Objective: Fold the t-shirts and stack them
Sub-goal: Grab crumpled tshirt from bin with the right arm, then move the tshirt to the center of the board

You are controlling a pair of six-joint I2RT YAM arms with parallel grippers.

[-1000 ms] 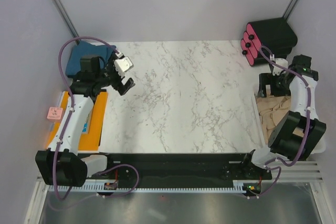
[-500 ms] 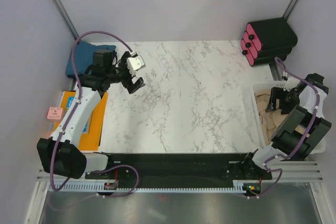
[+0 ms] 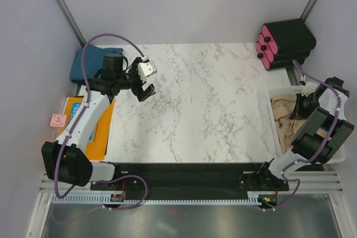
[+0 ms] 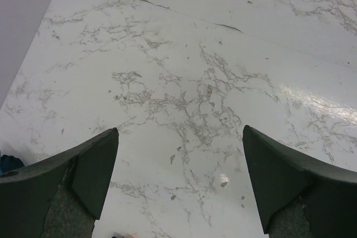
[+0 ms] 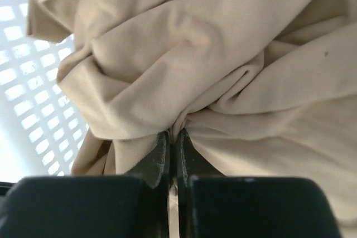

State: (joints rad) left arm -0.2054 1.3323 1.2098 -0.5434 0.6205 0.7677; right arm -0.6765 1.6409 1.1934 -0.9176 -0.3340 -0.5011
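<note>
Crumpled pale beige t-shirts (image 3: 285,118) (image 5: 223,54) fill a white basket (image 3: 268,100) at the table's right edge. My right gripper (image 5: 174,135) (image 3: 304,104) is down in that pile, its jaws shut on a pinched fold of the beige cloth. A folded dark teal-blue t-shirt (image 3: 86,65) lies at the back left corner. My left gripper (image 3: 144,80) (image 4: 179,165) hangs open over bare marble just right of that shirt, with nothing between its fingers.
An orange-and-blue picture book (image 3: 100,132) lies along the left edge under the left arm. A pink tag (image 3: 58,120) sits beside it. A black box with pink rolls (image 3: 284,43) stands at the back right. The white basket's lattice wall (image 5: 28,110) is close to the right fingers.
The right gripper dropped into the basket and shut on the beige cloth. The left gripper swung right, away from the teal shirt, and stayed open.
</note>
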